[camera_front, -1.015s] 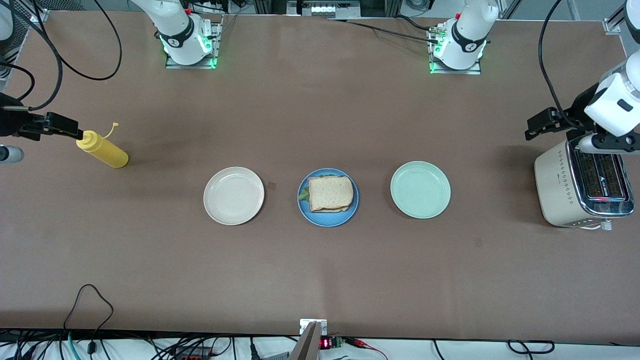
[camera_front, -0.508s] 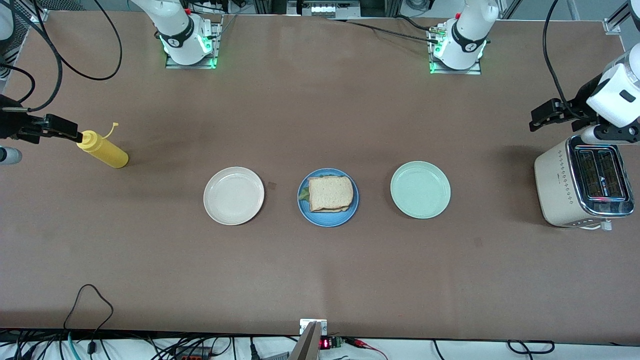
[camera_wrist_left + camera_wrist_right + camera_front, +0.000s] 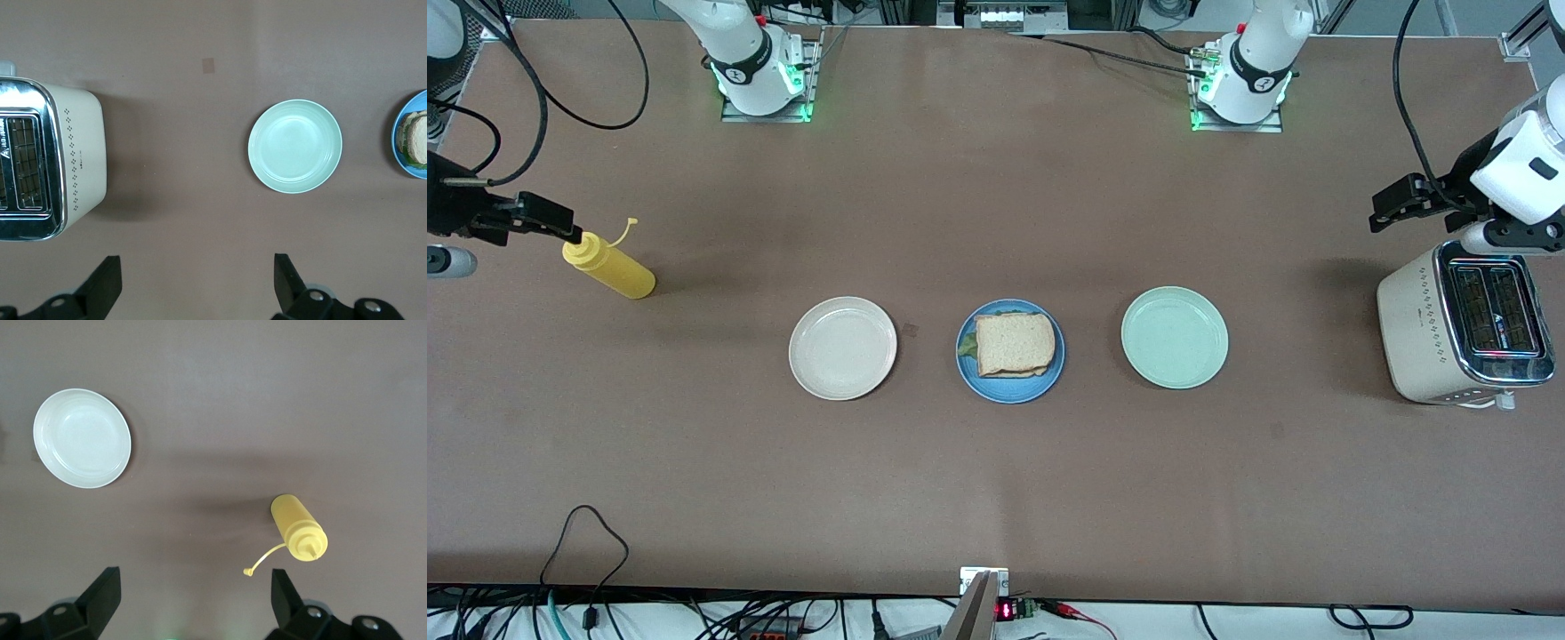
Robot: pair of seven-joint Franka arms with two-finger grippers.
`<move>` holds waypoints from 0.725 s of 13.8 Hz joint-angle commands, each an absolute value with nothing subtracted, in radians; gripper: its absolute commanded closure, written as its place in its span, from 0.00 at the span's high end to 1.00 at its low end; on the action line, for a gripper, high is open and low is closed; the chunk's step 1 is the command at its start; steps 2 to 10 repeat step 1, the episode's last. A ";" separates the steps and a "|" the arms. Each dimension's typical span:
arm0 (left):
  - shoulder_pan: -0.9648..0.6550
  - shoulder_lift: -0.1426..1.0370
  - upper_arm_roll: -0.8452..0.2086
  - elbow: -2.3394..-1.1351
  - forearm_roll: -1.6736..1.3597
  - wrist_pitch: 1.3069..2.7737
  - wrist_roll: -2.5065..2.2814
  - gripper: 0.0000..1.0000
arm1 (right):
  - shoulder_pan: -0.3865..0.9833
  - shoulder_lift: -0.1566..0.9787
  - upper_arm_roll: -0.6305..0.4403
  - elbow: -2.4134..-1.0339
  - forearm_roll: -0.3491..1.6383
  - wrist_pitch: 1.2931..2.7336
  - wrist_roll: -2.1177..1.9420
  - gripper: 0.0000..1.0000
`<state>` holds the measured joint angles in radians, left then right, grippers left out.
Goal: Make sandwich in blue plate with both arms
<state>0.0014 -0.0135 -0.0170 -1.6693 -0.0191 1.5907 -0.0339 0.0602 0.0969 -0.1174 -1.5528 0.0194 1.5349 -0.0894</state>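
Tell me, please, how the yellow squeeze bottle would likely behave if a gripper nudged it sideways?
The yellow squeeze bottle stands upright, tall on a narrow base, so it would probably tip rather than slide. Its round body would likely roll once down. It looks like soft plastic, so it may give under a firm grip.

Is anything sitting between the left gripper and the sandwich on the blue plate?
Only the pale green plate lies roughly between the open left gripper and the sandwich on the blue plate.

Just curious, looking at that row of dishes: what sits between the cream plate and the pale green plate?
The blue plate with the sandwich on it lies between the cream plate and the pale green plate, seen in the front view.
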 commanded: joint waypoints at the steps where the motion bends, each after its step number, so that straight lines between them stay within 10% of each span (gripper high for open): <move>1: 0.012 -0.044 -0.028 -1.697 0.005 1.592 -0.020 1.00 | 0.060 0.061 -0.114 -1.594 0.028 1.555 -0.086 1.00; 10: 0.012 -0.044 -0.028 -1.697 0.005 1.592 -0.020 1.00 | 0.060 0.061 -0.114 -1.594 0.028 1.555 -0.086 1.00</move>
